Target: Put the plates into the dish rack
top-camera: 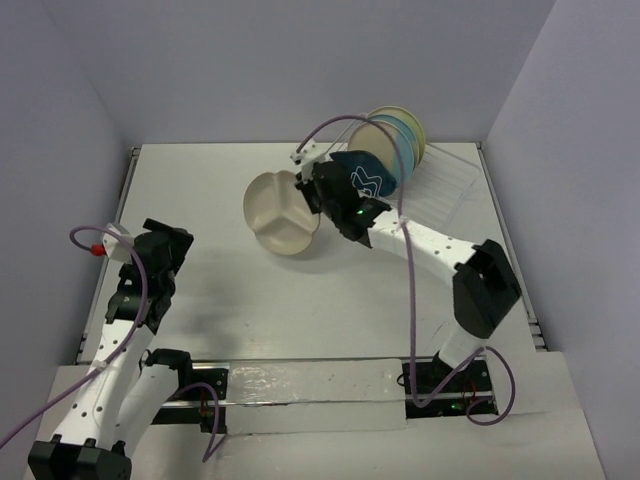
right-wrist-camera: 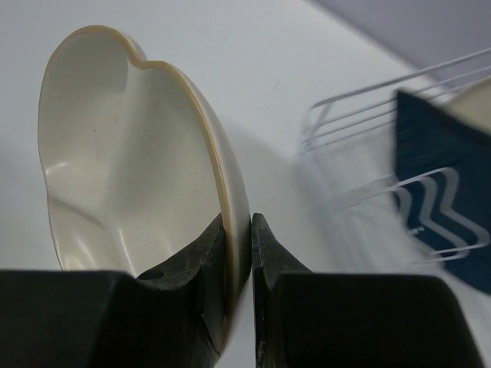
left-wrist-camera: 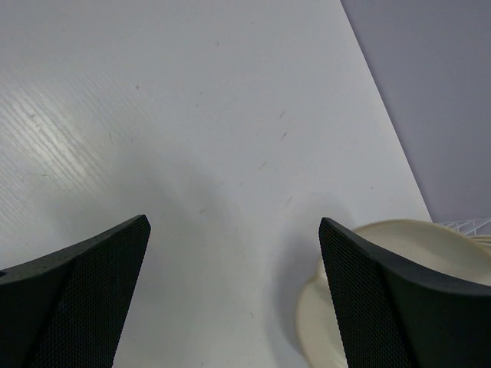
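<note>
My right gripper (top-camera: 318, 197) is shut on the rim of the cream divided plate (top-camera: 280, 213) and holds it tilted just left of the dish rack (top-camera: 440, 185). In the right wrist view the plate (right-wrist-camera: 130, 161) stands on edge between the fingers (right-wrist-camera: 207, 253), and the rack's white wires (right-wrist-camera: 345, 130) are to the right. The dark blue leaf-shaped dish (top-camera: 365, 175) and several round plates (top-camera: 395, 140), cream with pale blue and green, stand upright in the rack. My left gripper (top-camera: 165, 250) is open and empty at the left of the table; the cream plate (left-wrist-camera: 399, 253) shows at the lower right of its view.
The white table (top-camera: 220, 290) has raised rails along its left and right edges. Pale walls close in the back and sides. The right arm stretches diagonally from its base (top-camera: 450, 375) toward the rack.
</note>
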`<action>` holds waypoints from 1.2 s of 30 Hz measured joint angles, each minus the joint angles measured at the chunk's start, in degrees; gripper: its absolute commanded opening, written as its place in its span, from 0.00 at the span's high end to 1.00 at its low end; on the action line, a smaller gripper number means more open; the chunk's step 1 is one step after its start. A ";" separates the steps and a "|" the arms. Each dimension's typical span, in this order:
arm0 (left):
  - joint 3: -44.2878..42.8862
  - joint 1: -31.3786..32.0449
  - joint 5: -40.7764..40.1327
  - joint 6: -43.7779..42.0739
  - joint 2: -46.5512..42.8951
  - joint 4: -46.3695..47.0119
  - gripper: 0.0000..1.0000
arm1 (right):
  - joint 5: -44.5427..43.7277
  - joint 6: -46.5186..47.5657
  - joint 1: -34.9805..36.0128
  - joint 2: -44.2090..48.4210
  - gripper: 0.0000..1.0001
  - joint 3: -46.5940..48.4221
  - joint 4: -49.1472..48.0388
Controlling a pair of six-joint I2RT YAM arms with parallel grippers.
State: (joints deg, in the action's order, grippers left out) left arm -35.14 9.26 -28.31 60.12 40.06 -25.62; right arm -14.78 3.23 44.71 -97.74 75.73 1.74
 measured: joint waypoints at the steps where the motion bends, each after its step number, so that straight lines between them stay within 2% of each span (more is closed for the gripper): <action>1: 0.00 0.00 -0.11 0.01 0.10 0.16 0.01 | -0.08 1.93 -1.14 1.79 1.00 -0.03 -0.19; 9: -0.12 0.00 -1.77 -0.81 5.09 2.01 0.01 | -1.72 20.98 -6.48 10.94 1.00 0.54 -7.11; 14: -1.15 0.00 -2.77 -1.04 9.83 2.34 0.01 | -2.33 34.97 -10.64 10.11 1.00 3.79 -6.82; 20: -2.77 0.00 -2.92 -0.98 13.90 2.77 0.01 | -6.36 48.32 -13.75 4.53 1.00 10.94 -6.04; 29: -3.39 0.00 -4.04 -0.47 16.25 2.54 0.01 | -7.02 60.24 -15.02 -0.51 1.00 14.07 -6.39; 36: -3.87 0.00 -5.27 -0.14 16.23 2.20 0.01 | -5.38 64.45 -16.28 -2.84 1.00 14.07 -5.73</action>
State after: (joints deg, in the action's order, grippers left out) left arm -39.00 9.26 -33.58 59.99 56.29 -23.42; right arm -20.17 67.68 28.43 -100.57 89.80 -3.99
